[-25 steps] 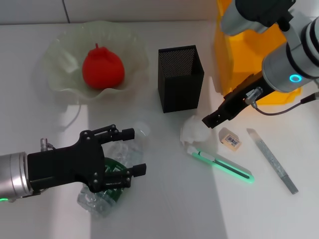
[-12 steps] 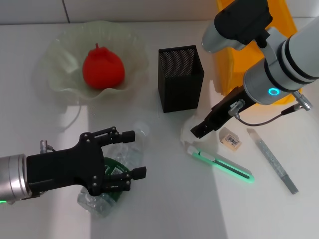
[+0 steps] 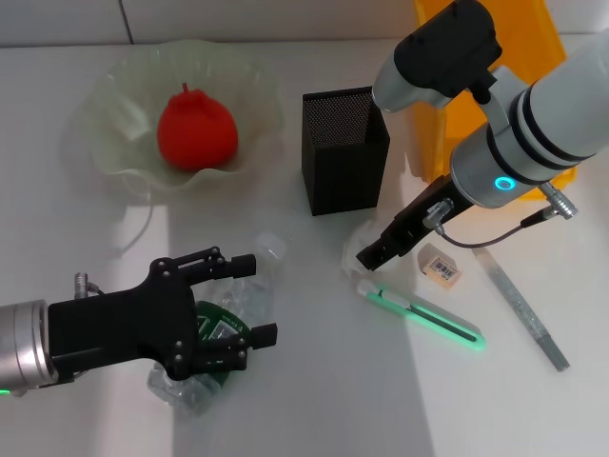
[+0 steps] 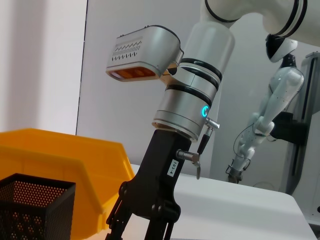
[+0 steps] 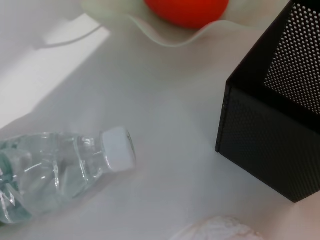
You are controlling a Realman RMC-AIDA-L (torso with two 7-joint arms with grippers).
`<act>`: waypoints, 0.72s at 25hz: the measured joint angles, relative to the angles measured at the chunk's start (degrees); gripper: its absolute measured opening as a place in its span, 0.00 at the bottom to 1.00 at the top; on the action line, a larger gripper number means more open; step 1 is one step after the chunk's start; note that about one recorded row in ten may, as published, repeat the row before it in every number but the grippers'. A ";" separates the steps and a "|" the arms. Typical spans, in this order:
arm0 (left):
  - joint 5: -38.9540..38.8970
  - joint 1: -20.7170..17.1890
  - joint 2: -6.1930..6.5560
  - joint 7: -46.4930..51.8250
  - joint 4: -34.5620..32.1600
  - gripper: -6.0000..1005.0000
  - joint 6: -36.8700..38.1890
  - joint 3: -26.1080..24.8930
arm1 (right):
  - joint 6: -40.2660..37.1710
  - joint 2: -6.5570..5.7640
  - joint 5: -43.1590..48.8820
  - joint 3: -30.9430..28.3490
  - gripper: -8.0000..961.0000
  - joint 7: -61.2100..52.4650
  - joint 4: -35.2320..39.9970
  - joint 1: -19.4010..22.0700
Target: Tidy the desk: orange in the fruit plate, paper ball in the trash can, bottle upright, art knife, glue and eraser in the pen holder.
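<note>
A: Where the right gripper (image 3: pixel 369 257) covers it, how much of the paper ball (image 3: pixel 363 242) do you see?

B: Only an edge, in front of the pen holder (image 3: pixel 343 149). The fingers are open.

A: Nearby items?

B: Eraser (image 3: pixel 441 266) and green art knife (image 3: pixel 419 313) alongside. The left gripper (image 3: pixel 249 297), spread wide, hovers above the lying bottle (image 3: pixel 238 303). The orange (image 3: pixel 195 128) sits in the fruit plate (image 3: pixel 109 95).

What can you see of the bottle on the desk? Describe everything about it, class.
The bottle is small, clear, crinkled plastic with a dark green label and a pale cap. It lies on its side on the white desk, cap toward the pen holder, not yet upright. The left gripper is open above its middle; the fingers do not touch it.
</note>
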State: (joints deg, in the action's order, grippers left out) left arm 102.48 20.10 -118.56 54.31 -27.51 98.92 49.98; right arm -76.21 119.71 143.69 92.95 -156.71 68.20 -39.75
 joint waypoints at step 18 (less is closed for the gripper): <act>0.00 -0.43 0.00 0.01 0.00 0.80 0.05 0.03 | -1.17 -0.39 -2.08 -1.00 0.49 0.13 3.89 1.86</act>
State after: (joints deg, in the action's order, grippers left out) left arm 102.48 19.68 -118.56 54.32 -27.51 98.97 50.01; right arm -77.39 119.32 141.60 91.95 -156.58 72.09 -37.89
